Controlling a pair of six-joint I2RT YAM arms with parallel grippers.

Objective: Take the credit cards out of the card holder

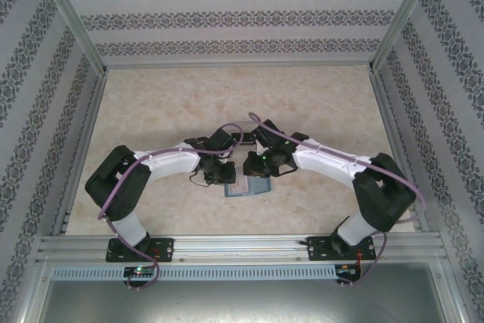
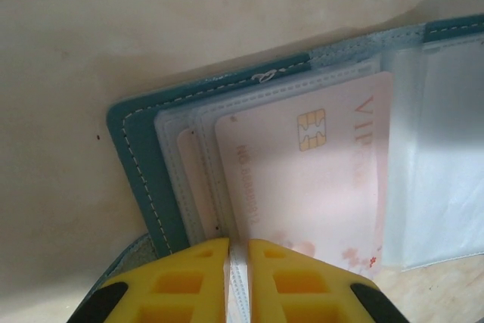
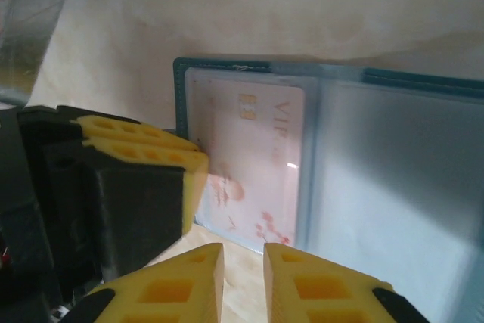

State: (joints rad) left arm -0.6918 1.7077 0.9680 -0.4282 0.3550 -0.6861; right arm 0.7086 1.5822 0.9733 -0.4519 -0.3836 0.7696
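The card holder point(image 2: 140, 156) lies open on the surface point(image 2: 113, 35) between my two arms, with a pale pink credit card point(image 2: 302, 179) sitting in a clear pocket. My left gripper point(image 2: 239, 253) has its jaws clenched on the thin edge of a clear sleeve. The right gripper point(image 3: 243, 253) has its jaws narrowly apart, grasping nothing, just off the card's near edge. My worry is that the right jaws close on sleeve and card together and lift the whole holder, or that the left pinch slips off the slick film. The left wrist view gives me the caught sleeve and the layered pockets. The right wrist view gives me both grippers side by side and the holder's second, cloudy panel.
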